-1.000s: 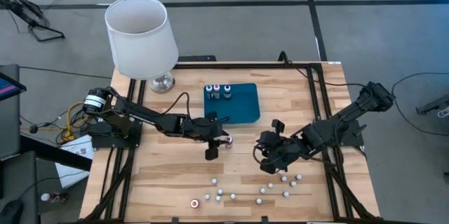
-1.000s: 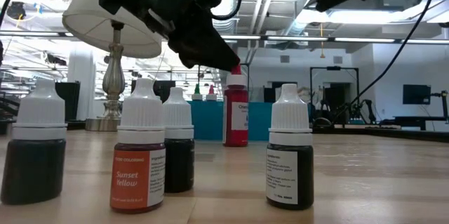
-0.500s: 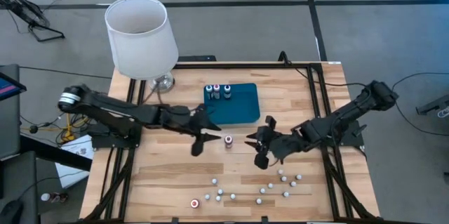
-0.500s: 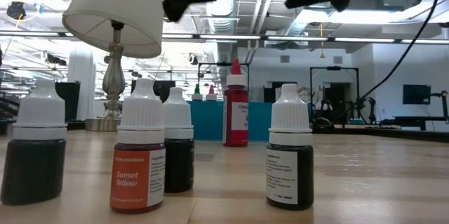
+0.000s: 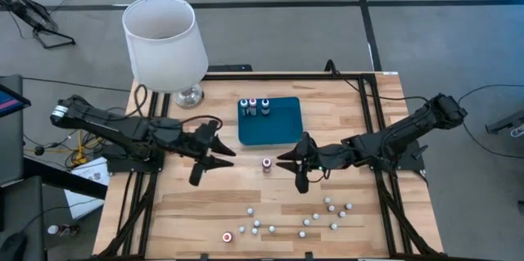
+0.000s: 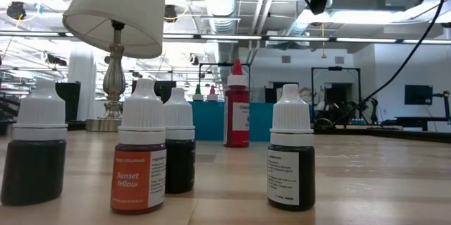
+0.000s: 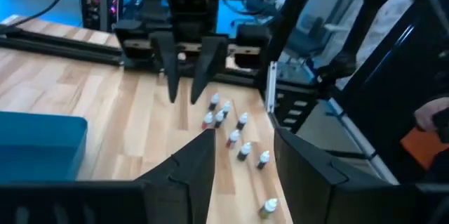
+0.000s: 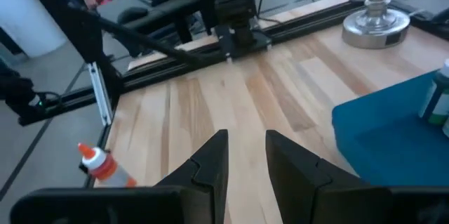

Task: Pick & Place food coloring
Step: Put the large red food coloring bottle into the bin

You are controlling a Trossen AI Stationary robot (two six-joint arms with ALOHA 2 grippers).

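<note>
A: Which food coloring bottle is in play?

B: The red bottle (image 5: 267,164), standing upright by itself on the table (image 5: 352,122), just off the near edge of the blue tray (image 5: 282,126). Three bottles (image 5: 254,107) already stand in a row at the tray's far end. A scatter of small bottles (image 5: 304,222) sits near the front edge, well apart from the tray.

A: How would you expect it to handle?

B: Light, I'd judge, a small stiff plastic thing, tall for its base and so easy to tip. The body is smooth and round, so likely a bit slippery. The tapered cap gives little to hold. I'd pinch the body squarely at mid-height, fingers either side.

A: And the grippers?

B: The right gripper (image 5: 288,160) is well above the bottle and to its right, apart from it, fingers slightly parted with nothing between them. The left gripper (image 5: 219,152) is farther off on the other side, fingers spread and empty too. From the low view the red bottle (image 6: 237,105) stands free, nothing touching it.

A: Any risk?

B: A glancing fingertip could knock it over.
</note>
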